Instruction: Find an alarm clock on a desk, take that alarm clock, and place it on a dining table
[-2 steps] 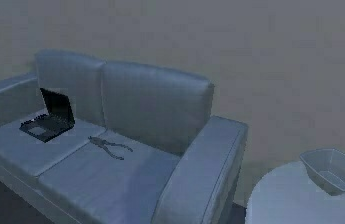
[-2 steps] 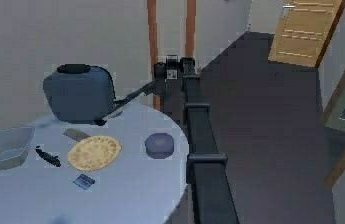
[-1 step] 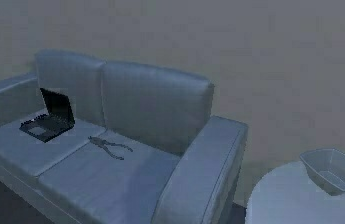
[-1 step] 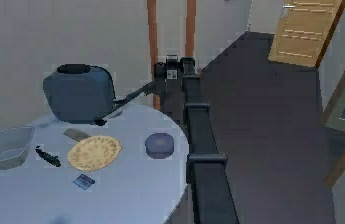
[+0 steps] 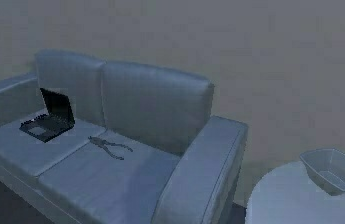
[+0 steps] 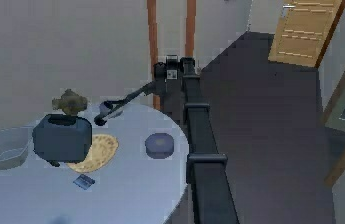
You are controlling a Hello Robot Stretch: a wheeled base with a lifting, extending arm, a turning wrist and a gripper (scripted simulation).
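While the claw (image 6: 110, 108) hangs at the round white surface (image 6: 130, 195), its load cannot be told; placing seems in hand, needing a bare patch.

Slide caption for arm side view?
Arm extended beside a round white table bearing a toaster, clear bowl and dark disc.

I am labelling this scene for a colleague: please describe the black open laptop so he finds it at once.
Start at the pale bluish sofa. On its seat cushion at the forward view's left sits the black open laptop. Its raised screen sets it apart from the thin grey tool beside it.
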